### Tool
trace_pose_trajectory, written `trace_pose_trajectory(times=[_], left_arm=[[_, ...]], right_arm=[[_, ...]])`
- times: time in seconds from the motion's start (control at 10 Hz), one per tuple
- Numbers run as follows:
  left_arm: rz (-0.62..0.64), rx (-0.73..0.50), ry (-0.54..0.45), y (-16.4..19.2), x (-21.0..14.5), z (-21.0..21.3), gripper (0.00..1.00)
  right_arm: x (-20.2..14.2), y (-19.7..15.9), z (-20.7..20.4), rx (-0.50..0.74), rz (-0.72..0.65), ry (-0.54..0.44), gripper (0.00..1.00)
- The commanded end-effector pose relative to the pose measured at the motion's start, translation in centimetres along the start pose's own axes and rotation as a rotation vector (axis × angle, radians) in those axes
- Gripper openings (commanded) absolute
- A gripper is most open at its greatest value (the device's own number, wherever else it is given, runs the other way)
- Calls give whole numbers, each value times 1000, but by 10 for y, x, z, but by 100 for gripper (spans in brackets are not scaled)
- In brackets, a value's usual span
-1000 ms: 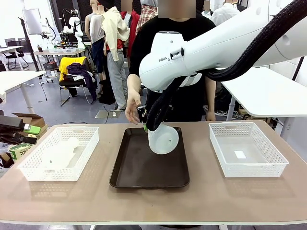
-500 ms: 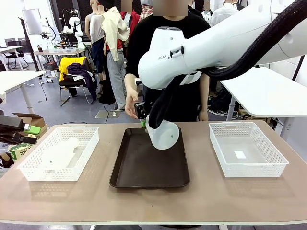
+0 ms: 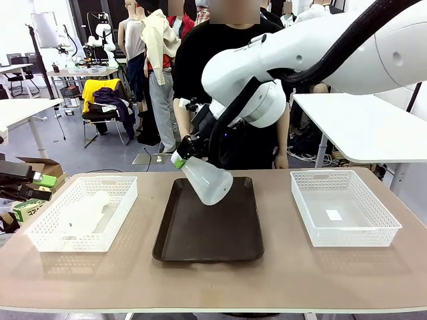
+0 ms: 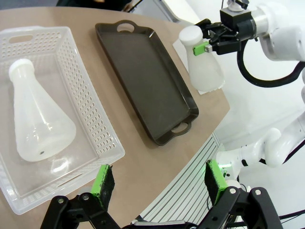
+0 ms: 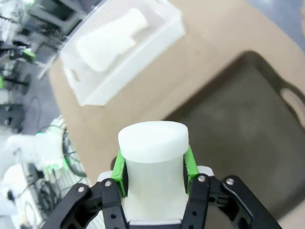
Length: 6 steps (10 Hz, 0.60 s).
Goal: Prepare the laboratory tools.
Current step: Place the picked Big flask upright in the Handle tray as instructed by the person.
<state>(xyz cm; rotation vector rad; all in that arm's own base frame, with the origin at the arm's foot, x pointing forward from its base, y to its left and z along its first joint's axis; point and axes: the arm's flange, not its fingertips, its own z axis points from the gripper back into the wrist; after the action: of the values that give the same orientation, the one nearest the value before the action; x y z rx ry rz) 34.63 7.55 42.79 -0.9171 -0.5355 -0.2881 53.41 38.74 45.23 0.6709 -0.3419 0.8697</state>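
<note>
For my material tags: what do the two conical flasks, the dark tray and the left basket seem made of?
Held conical flask, in the right hand: milky, translucent, matte; likely frosted plastic, perhaps frosted glass. Second conical flask: same look. Tray: dark brown, smooth, soft sheen, moulded handle slots; probably plastic. Left basket: white moulded mesh walls; plastic.

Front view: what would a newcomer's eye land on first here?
The right gripper, jaws shut on the neck of a frosted flask, holds it tilted in the air over the far end of the dark tray. A second flask lies on its side in the left basket.
</note>
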Motion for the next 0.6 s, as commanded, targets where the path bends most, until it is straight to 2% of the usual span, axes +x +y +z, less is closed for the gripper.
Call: trace_pose_trajectory(times=[0.0,0.3,0.5], left_arm=[[-19,-19,-19,2,-1,0,100],[-19,-19,-19,2,-1,0,100],[-19,-19,-19,2,-1,0,100]], right_arm=[[-23,-20,7,240,95,-67,0],[-34,-43,9,352,169,-225,0],[-45,-62,7,357,296,-312,0]])
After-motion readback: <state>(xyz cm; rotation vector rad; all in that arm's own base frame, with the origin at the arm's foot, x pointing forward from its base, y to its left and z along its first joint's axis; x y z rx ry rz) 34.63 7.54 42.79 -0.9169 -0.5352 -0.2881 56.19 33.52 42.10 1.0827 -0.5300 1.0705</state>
